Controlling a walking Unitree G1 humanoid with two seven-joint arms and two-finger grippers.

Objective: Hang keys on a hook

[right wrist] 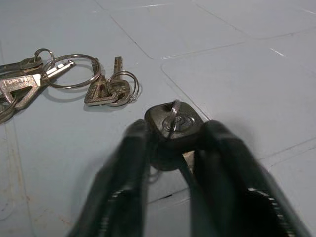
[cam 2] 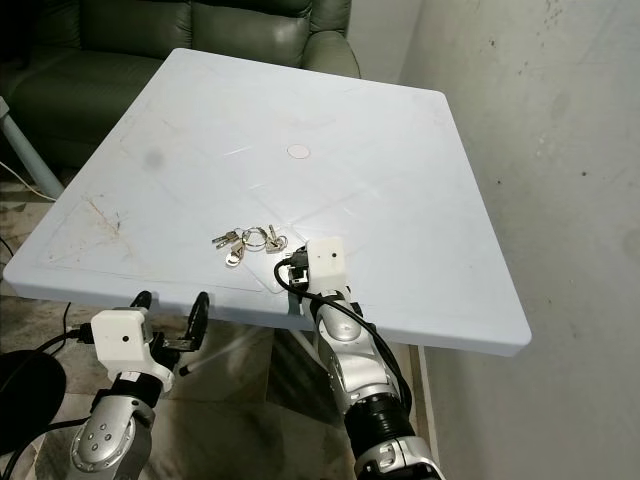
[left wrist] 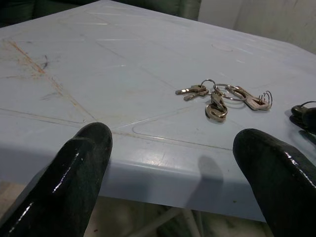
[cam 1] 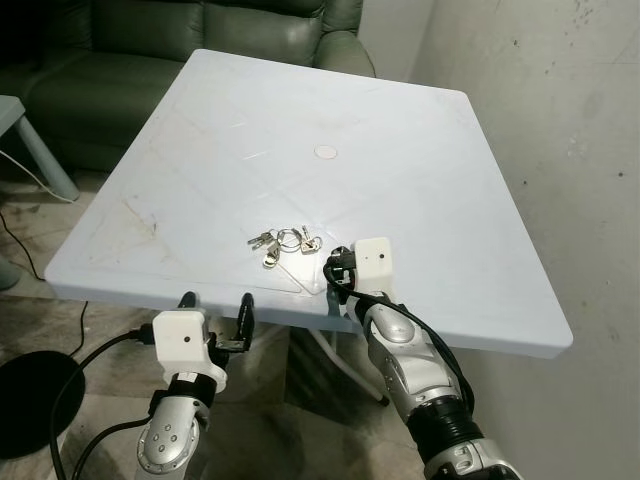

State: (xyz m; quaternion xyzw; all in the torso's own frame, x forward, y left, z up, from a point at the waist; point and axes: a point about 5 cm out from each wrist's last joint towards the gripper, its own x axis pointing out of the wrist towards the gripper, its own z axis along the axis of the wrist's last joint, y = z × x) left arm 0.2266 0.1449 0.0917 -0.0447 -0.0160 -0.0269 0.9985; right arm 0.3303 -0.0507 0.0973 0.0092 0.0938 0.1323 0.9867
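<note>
A bunch of silver keys on rings (cam 1: 285,243) lies on the pale blue table (cam 1: 420,150), near its front edge. Just to the right of the bunch, my right gripper (cam 1: 338,268) rests on the tabletop. In the right wrist view its two black fingers (right wrist: 123,168) are shut on a black-headed key (right wrist: 173,123) with a small ring through it; the silver bunch (right wrist: 74,81) lies a little beyond. My left gripper (cam 1: 216,303) is open and holds nothing, just above the table's front edge, and the keys (left wrist: 217,96) lie ahead of it.
A dark green sofa (cam 1: 200,40) stands behind the table and a bare wall (cam 1: 570,120) runs along the right. A small white disc (cam 1: 326,152) marks the table's middle. On the floor at left are a black round base (cam 1: 30,400) and cables.
</note>
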